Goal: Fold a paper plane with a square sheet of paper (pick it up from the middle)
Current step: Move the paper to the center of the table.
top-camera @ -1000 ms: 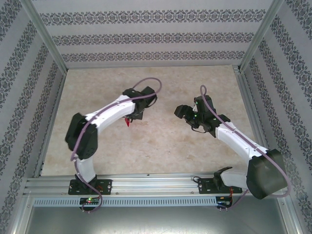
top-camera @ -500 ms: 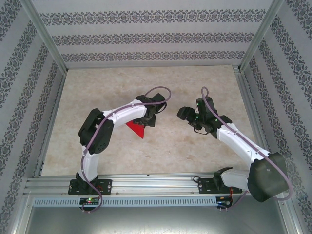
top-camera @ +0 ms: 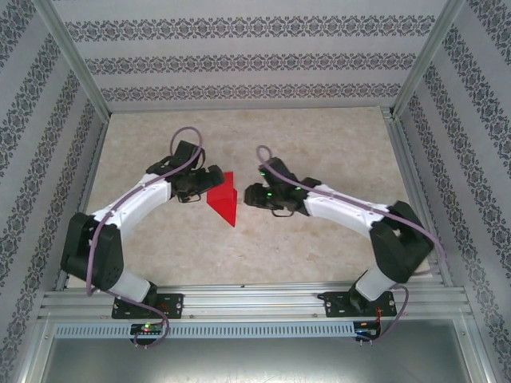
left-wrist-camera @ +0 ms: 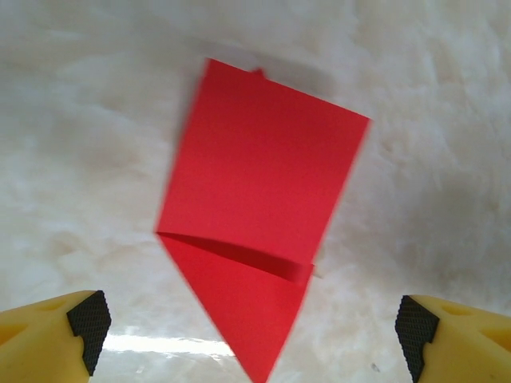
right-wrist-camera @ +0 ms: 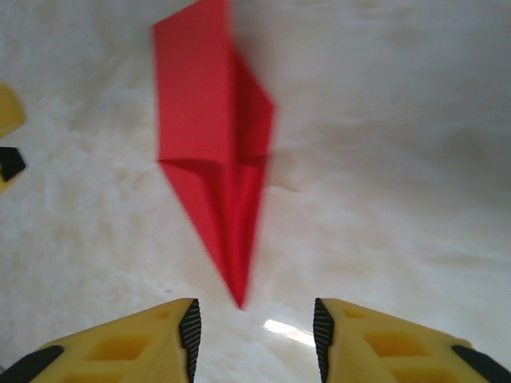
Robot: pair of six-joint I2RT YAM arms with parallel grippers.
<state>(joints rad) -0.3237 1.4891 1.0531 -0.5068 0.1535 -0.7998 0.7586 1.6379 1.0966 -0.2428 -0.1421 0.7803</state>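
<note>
The bright red sheet of paper [top-camera: 223, 197], creased into a pointed paper plane shape, lies flat on the table between both arms, its tip toward the near edge. My left gripper [top-camera: 209, 186] stands just left of it, open wide. In the left wrist view the paper [left-wrist-camera: 255, 183] lies ahead of the left gripper [left-wrist-camera: 251, 335], touching neither pad. My right gripper [top-camera: 249, 195] is close on the paper's right. In the right wrist view the paper [right-wrist-camera: 204, 120] points its tip at the open right gripper [right-wrist-camera: 255, 331], which holds nothing.
The pale marble-patterned table [top-camera: 319, 144] is bordered by aluminium rails [top-camera: 239, 299] at the near edge and patterned walls on three sides. One fingertip [right-wrist-camera: 8, 163] of the left gripper shows at the left edge of the right wrist view.
The left gripper opened and let the paper go onto the table, then drew back to the left. The right arm swung left to the paper and its jaws narrowed.
</note>
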